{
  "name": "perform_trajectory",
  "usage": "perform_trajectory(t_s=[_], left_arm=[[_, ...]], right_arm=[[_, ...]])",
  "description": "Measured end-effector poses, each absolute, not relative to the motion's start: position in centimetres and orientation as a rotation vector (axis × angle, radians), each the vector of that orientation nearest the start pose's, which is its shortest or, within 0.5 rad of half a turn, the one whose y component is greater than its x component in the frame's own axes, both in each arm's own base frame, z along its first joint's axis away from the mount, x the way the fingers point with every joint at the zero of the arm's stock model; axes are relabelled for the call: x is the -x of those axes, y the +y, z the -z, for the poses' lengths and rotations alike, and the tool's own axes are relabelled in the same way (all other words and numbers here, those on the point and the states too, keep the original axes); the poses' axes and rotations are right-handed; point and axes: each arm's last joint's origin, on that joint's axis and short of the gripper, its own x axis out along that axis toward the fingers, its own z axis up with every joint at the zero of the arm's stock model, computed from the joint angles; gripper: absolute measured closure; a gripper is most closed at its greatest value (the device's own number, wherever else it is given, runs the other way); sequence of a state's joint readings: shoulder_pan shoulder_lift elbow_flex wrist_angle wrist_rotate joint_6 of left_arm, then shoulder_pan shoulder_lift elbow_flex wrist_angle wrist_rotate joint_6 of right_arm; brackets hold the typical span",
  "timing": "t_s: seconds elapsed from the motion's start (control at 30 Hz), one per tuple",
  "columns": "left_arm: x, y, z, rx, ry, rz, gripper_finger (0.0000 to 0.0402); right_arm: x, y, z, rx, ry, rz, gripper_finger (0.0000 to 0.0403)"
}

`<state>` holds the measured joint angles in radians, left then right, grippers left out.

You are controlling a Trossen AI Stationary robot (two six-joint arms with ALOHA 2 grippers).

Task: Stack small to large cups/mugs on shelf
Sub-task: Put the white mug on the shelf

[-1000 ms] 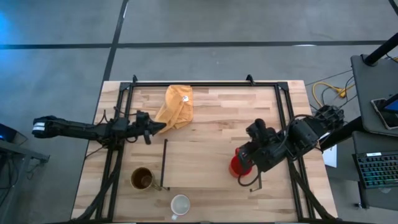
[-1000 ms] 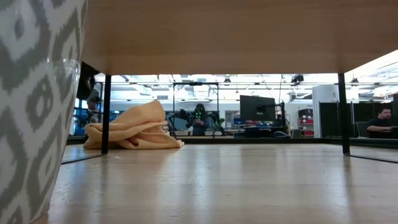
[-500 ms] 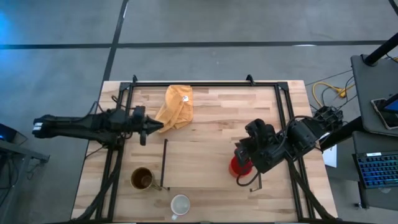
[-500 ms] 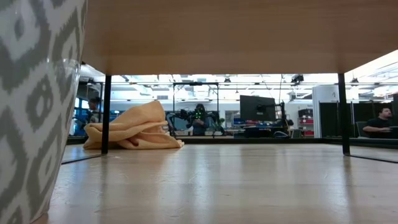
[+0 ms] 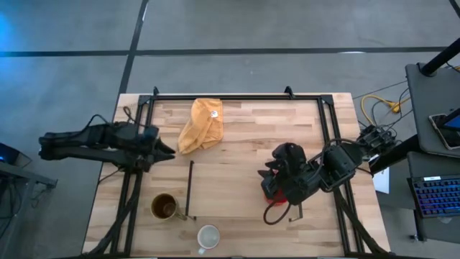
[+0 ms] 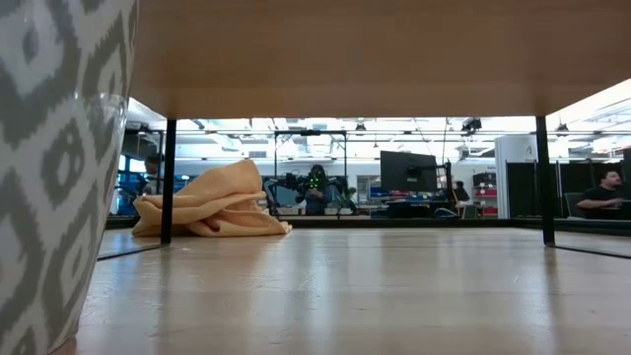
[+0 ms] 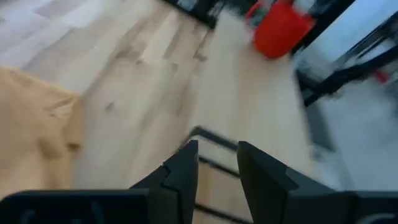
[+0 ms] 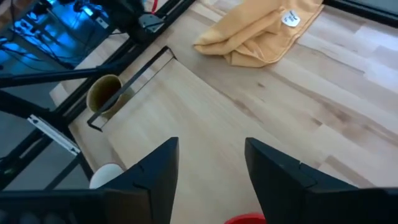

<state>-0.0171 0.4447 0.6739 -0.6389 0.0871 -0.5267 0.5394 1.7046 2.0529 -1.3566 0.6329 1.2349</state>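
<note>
On shelf (image 5: 230,188) right side: red mug (image 5: 269,184), under right fingers (image 8: 208,163), partly open, not pinching. Hard, smooth, breakable; best hold at rim. Brown mug (image 5: 164,206), white mug (image 5: 208,236) on surface. Left fingers (image 7: 214,163) slightly apart, near cloth (image 5: 202,124).

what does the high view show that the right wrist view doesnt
Only the high view shows both arms whole: the left gripper beside the yellow cloth, and the right gripper over the red mug. Only the right wrist view shows the right gripper's open fingers from close up, with just the red mug's rim between them. Both show the cloth, the brown-gold mug, the white mug and the shelf.
</note>
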Motion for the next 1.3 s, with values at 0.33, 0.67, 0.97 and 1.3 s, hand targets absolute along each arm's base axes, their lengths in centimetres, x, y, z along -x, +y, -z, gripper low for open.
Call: perform_trajectory(t_s=[0.33,0.67,0.97,1.3], left_arm=[[-6.4,-1.0,-35.5,0.555,0.175,0.2,0.0344],[-11.4,-2.4,-39.8,0.464,-0.219,0.615,0.0345],[-15.9,-6.3,-39.0,0.532,0.064,0.74,0.0345],[-15.5,-8.8,-37.2,0.575,0.439,0.197,0.0345]], right_arm=[[-27.9,14.3,-43.0,-0.527,0.587,0.589,0.0225],[-28.6,13.4,-43.2,-0.507,0.55,0.607,0.0225],[-28.4,13.4,-43.9,-0.434,0.557,0.557,0.0225],[-26.2,12.7,-45.2,-0.318,0.671,0.499,0.0225]])
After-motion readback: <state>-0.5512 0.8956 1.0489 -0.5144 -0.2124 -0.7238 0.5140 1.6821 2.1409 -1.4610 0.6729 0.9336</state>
